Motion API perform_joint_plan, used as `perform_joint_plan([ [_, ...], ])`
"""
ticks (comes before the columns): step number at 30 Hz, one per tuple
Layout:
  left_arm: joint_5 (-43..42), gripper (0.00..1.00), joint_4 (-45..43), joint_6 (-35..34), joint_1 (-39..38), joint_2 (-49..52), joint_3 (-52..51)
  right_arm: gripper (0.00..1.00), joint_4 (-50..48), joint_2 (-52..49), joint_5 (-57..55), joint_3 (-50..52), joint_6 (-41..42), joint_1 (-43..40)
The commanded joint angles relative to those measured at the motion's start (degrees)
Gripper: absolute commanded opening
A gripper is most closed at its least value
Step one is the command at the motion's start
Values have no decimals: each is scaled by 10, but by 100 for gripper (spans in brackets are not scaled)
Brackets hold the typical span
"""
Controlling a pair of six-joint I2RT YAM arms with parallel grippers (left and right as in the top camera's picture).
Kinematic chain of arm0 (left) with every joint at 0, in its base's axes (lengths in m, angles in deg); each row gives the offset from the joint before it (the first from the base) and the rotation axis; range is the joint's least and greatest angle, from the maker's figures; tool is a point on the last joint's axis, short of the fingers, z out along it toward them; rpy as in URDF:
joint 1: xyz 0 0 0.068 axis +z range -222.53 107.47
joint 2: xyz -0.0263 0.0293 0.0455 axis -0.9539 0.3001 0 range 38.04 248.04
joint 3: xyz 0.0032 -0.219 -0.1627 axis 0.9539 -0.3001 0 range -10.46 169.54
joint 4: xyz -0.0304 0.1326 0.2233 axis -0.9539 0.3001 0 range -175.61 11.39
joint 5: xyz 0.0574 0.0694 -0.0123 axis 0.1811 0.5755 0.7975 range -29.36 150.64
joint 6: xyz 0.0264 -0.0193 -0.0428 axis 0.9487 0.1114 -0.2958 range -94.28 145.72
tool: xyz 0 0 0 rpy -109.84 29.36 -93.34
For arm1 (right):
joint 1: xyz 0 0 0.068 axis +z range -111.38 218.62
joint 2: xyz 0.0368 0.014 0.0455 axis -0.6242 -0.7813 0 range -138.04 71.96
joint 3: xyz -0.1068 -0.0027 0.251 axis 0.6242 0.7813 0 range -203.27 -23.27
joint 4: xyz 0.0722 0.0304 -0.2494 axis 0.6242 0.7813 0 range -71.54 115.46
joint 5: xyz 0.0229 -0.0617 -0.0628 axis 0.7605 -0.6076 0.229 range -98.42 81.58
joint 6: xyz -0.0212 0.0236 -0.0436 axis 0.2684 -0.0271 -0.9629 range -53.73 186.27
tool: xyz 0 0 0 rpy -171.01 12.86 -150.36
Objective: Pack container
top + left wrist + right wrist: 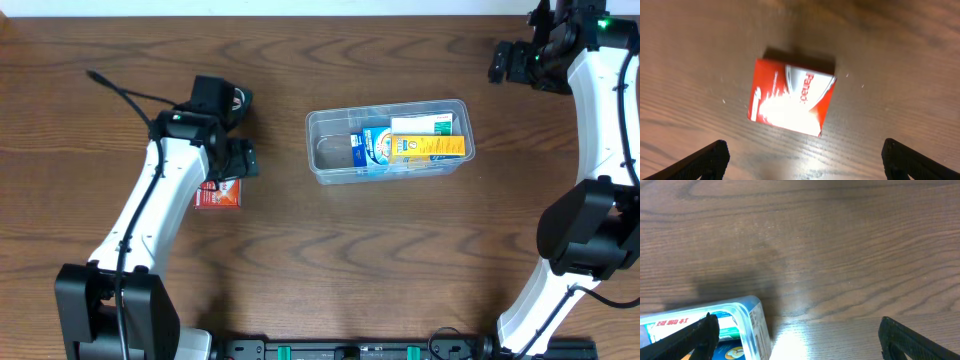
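Note:
The clear plastic container [320, 150] stands at the table's middle and holds a yellow box [428, 148], a blue box [373, 147] and a green-and-white box [428, 124]. Its corner shows in the right wrist view [754, 322]. A red box [221, 194] lies flat on the table to the left. It also shows in the left wrist view [790, 96]. My left gripper [802, 162] is open above the red box, its fingers wide apart, touching nothing. My right gripper [797, 340] is open and empty at the far right, beyond the container's corner.
The table is dark wood. A black cable [120, 90] trails at the far left behind the left arm. The right arm's base [585, 235] stands at the front edge, right of the middle.

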Motion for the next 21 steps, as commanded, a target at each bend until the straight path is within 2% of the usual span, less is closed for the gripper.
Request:
perform_joint_plan([
  [1,-31,98,-2,-11,9,-1,-19,99,1,1,0,-8,7,2],
  [14,-29,98,-25,-9,33,51,-30,99,1,1,0,-8,7,2],
  [21,-31,98,-53,37,78,103,-30,99,1,1,0,-8,7,2],
])
